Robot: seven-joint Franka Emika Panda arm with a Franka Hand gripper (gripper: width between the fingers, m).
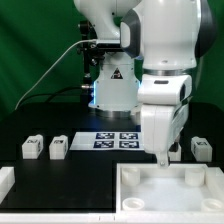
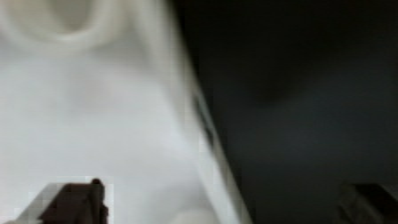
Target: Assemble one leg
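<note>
1. The leg (image 1: 201, 149) nearest the gripper lies on its side on the table (image 1: 85, 180) at the exterior view's right, just beyond the far edge of the square board (image 1: 170, 198). It is not held.
2. A second leg (image 1: 58, 148) and a third leg (image 1: 32, 148) are set side by side at the exterior view's left, near each other and well apart from the gripper.
3. The gripper (image 1: 160, 160) is positioned low at the far edge of the square board. In the wrist view the fingertips (image 2: 75, 202) are seen spread wide, and nothing is seen between them. That picture is blurred, so finer detail cannot be told.
4. The step in hand is judged to be the fetching of a leg. The gripper should first be raised clear of the board's raised corner socket (image 1: 187, 178) and only then moved sideways.
5. The fingers should be centred over the leg's body and closed across two flat, opposite sides. This way the leg is carried lying flat and must be turned upright before it goes in the socket.
6. A low sideways pass is to be avoided, because the board is likely to be pushed out of place.
7. The table is black and matt. The marker board (image 1: 118, 138) lies flat on it between the legs and is to be left untouched. A white part (image 1: 5, 182) is cut off at the picture's edge and cannot be identified.
8. A green backdrop (image 1: 30, 50) closes off the room behind.
</note>
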